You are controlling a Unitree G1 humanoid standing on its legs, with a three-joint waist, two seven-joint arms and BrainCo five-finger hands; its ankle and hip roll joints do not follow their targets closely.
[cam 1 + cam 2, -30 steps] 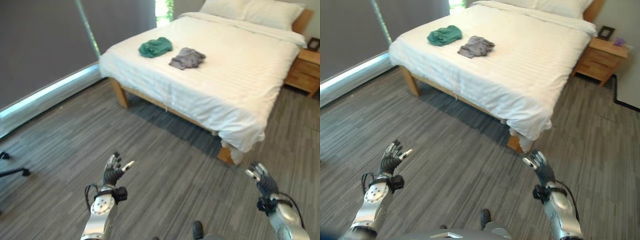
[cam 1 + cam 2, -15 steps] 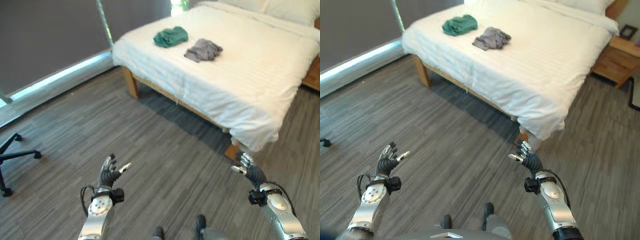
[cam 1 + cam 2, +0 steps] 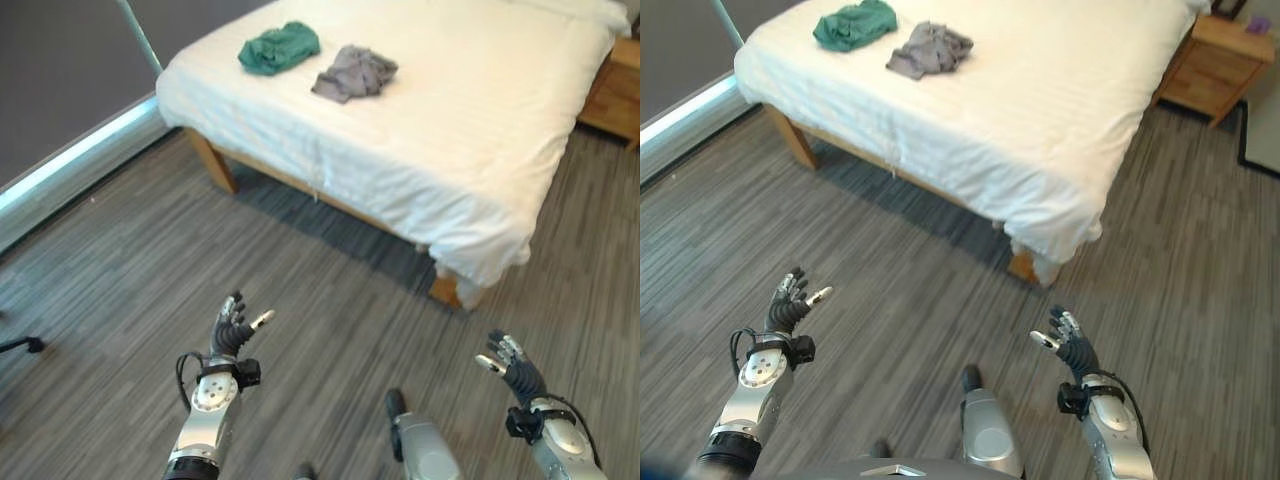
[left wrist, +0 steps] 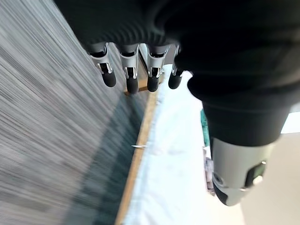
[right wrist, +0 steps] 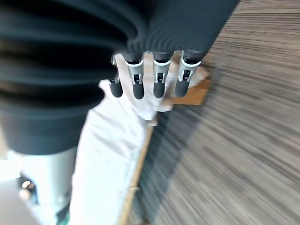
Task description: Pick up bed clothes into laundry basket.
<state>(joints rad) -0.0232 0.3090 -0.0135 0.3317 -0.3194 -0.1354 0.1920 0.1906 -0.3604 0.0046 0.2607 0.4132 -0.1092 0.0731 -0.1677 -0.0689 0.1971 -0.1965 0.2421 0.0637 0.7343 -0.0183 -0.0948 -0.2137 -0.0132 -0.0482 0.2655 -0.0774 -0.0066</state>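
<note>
Green garment [image 3: 279, 47], grey garment [image 3: 354, 72] on bed [image 3: 470, 150] (2 robot hands empty, fingers relaxed).

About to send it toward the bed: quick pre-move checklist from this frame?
1. Left robot hand free: ok, fingers relaxed, holding nothing.
2. Right robot hand free: ok, open and empty.
3. Clothes located: ok, green cloth and grey cloth lie apart on the bed.
4. Clothes within reach: not ok, both hands hang over the floor, short of the bed.
5. Basket located: cannot tell.
</note>
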